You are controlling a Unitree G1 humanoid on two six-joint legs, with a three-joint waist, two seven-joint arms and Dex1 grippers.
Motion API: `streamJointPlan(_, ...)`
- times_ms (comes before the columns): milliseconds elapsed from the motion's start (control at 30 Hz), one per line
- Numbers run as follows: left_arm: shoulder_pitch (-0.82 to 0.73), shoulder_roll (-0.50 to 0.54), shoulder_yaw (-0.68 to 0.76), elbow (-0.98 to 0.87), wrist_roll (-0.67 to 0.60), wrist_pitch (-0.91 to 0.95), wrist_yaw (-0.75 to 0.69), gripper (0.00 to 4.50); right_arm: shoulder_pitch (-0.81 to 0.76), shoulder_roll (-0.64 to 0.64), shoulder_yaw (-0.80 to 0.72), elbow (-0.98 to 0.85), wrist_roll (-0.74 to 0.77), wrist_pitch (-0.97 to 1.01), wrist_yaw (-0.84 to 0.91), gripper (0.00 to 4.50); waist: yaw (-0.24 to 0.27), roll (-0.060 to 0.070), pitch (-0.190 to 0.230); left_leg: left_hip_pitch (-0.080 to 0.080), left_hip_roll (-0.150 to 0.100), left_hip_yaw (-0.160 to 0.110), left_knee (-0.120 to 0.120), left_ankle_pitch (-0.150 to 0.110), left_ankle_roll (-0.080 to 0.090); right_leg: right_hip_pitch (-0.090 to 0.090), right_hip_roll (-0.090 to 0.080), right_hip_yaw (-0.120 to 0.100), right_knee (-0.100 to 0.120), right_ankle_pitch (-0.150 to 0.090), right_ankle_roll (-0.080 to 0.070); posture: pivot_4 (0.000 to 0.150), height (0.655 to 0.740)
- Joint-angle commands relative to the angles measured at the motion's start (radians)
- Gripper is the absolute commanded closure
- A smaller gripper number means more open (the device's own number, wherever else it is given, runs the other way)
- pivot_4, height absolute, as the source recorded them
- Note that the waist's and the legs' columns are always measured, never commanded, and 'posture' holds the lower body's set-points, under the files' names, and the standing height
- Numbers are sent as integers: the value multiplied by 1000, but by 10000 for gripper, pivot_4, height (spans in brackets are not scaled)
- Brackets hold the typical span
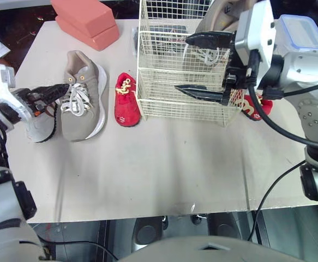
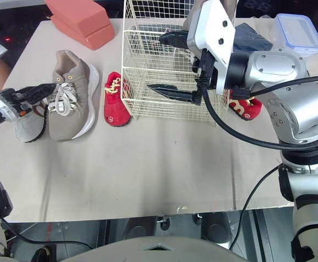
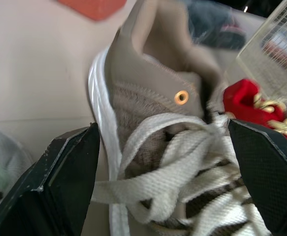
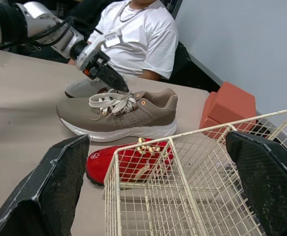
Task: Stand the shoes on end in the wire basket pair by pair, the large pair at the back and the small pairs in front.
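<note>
left tool [image 3: 165,164] wide, fingers either side of the tan sneaker [image 1: 82,95] laces, shoe flat near the bench [image 1: 148,174] left edge. red shoe [image 1: 126,101] just beside the wire basket [image 1: 164,106]. right tool [image 1: 194,65] wide at the basket, contents unclear. second red shoe [image 1: 254,106] right of it. bench front open.

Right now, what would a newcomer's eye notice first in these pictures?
A wire basket stands at the back of the table, and the right gripper hangs wide open close to it. At the left, the left gripper is open around a tan sneaker's laces; a small red shoe lies between sneaker and basket.
</note>
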Motion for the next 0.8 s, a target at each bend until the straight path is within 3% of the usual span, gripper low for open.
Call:
streamJointPlan(33,-89,41,-68,89,79,4,-75,0,-18,4,-16,-9,-6,-30,15,1179,0,0,0,0,0,0,0,0,0,0,0,0,0,0,0,1500,6860)
streamJointPlan(100,-135,44,-119,143,129,6,-124,0,-19,8,-16,-4,-11,-36,21,1179,-1,0,0,0,0,1,0,0,0,0,0,0,0,0,0,1500,6860)
streamJointPlan(133,-155,46,-138,164,148,10,-146,4100,-19,10,-16,-2,-13,-38,23,0,-1,0,0,0,0,1,0,0,0,0,0,0,0,0,0,1500,6860)
streamJointPlan(200,-194,51,-171,206,187,15,-187,7761,-19,11,-18,3,-18,-42,26,0,-2,0,0,0,0,1,0,0,0,0,0,0,1,0,0,1500,6860)
streamJointPlan(367,-253,58,-204,311,264,-17,-215,31433,-15,16,-22,9,-28,-49,29,0,-3,0,0,0,0,2,0,0,0,0,0,0,0,0,0,1500,6860)
streamJointPlan(433,-266,54,-196,335,277,-30,-207,38652,-15,18,-24,14,-32,-54,29,0,-3,0,0,0,0,1,0,0,0,0,0,0,0,0,0,1500,6860)
streamJointPlan(800,-263,47,30,326,163,-178,-73,39055,-13,17,-40,34,-39,-70,31,0,-4,-5,2,-1,1,-1,2,0,0,0,-1,0,2,0,0,1500,6860)
